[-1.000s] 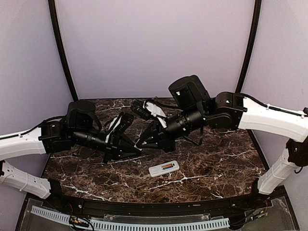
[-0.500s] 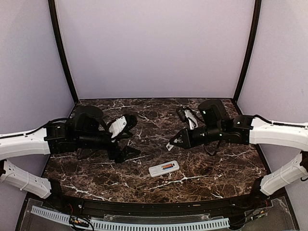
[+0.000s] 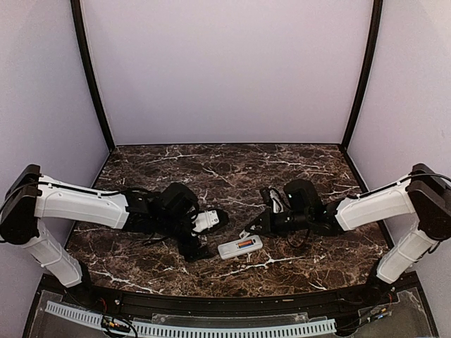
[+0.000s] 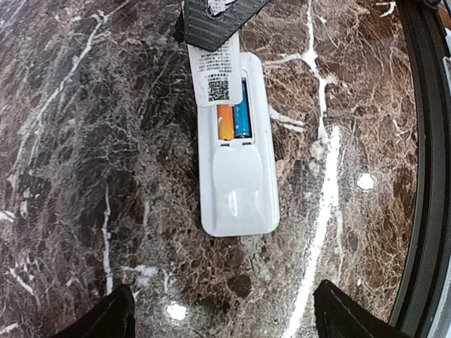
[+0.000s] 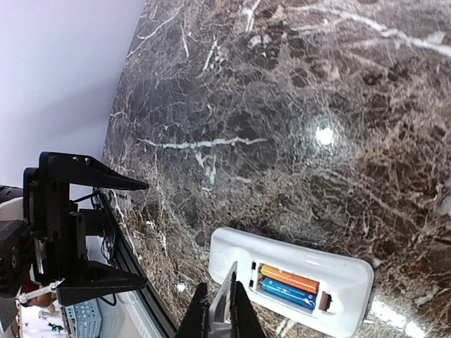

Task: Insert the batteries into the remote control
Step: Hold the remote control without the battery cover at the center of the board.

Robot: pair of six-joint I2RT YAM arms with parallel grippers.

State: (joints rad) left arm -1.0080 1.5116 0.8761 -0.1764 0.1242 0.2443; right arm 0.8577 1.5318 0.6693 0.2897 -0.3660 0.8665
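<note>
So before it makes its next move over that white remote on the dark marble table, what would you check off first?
1. The orange-red battery and blue battery sit side by side in the slim white remote control: ok.
2. The remote lies flat, back up, on the dark marble table: ok.
3. The left gripper is open above the remote, touching nothing: ok.
4. The right gripper is shut on the small white battery cover: ok.
5. Cover closed over the compartment: not ok. It is still held above the remote and the batteries are exposed.
6. Batteries facing the right way: cannot tell.
</note>
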